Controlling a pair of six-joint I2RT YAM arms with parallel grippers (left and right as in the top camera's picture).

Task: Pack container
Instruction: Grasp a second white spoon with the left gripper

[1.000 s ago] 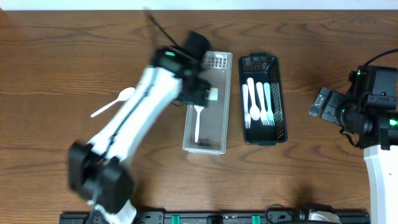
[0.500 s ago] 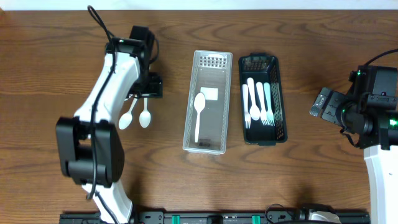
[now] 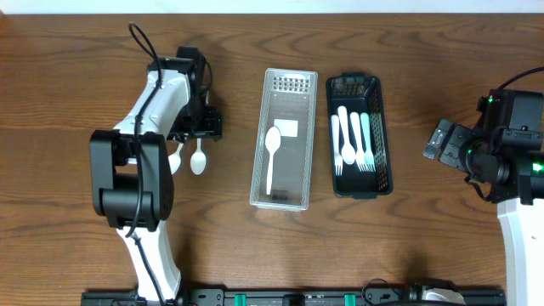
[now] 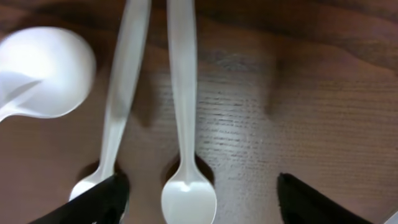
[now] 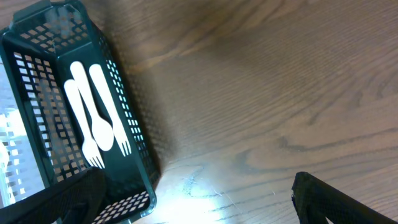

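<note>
A clear oblong tray (image 3: 294, 174) is seen upright at mid-table (image 3: 425, 51), with one white spoon (image 3: 271, 153) laid lengthwise inside. A black mesh basket (image 3: 383, 136) of white cutlery is set just beside it. Left of the tray, a loose spoon (image 4: 183, 93) is bracketed by the spread left gripper (image 4: 199, 188). The right gripper (image 5: 196, 199) is spread and nothing is held in it.

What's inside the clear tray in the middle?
One white spoon lies in the tray, by a white patch. Nothing covers the tray from overhead.
</note>
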